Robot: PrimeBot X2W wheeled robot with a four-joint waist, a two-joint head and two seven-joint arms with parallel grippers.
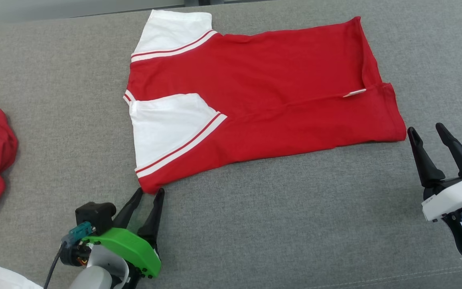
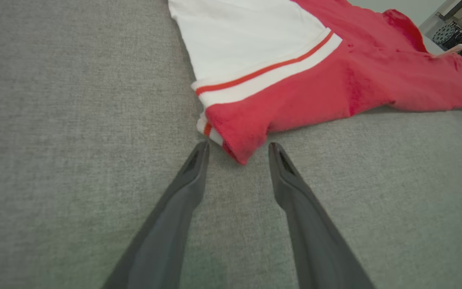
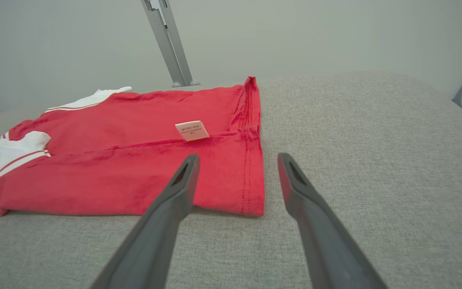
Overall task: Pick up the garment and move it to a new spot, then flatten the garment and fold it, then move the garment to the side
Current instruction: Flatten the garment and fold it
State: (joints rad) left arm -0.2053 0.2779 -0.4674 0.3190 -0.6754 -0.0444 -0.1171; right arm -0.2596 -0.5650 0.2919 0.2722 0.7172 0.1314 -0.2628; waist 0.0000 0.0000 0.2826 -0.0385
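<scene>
my left pincer is gaping at the near corner of the red-and-white garment lying flat on the grey desk — my right pincer is hanging released just beside its hem.

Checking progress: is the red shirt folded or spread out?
Partly folded. The red shirt lies flat with its near side turned over the middle, a white sleeve on top and its label exposed.
</scene>
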